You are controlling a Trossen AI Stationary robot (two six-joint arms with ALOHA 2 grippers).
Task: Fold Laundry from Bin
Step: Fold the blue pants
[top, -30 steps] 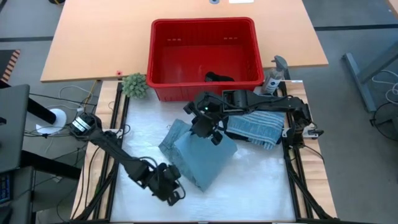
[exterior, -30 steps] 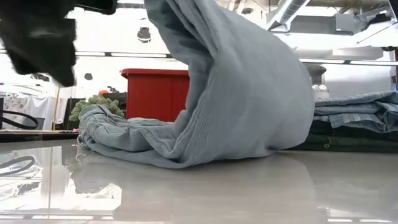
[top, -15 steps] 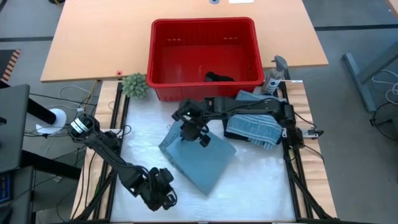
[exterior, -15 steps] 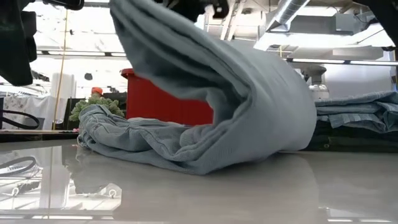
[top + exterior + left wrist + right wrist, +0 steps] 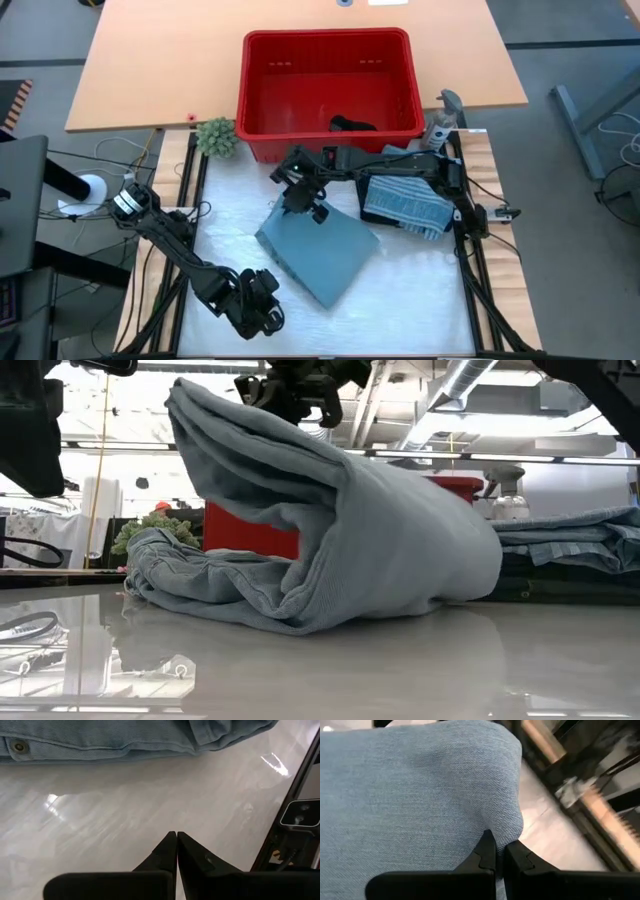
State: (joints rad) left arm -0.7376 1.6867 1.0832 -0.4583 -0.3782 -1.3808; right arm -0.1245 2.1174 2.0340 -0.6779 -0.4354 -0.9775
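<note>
Red plastic bin (image 5: 327, 90) stands at the table's far edge, slotted walls, one dark garment (image 5: 352, 124) inside. Light blue denim piece (image 5: 318, 243) lies mid-table, one flap raised; one striped cloth (image 5: 407, 202) rests folded just right of it. My right gripper (image 5: 303, 192) is clamped on the denim's edge and has lowered that flap toward the table. My left gripper (image 5: 262, 312) is closed, empty, near the front edge.
</note>
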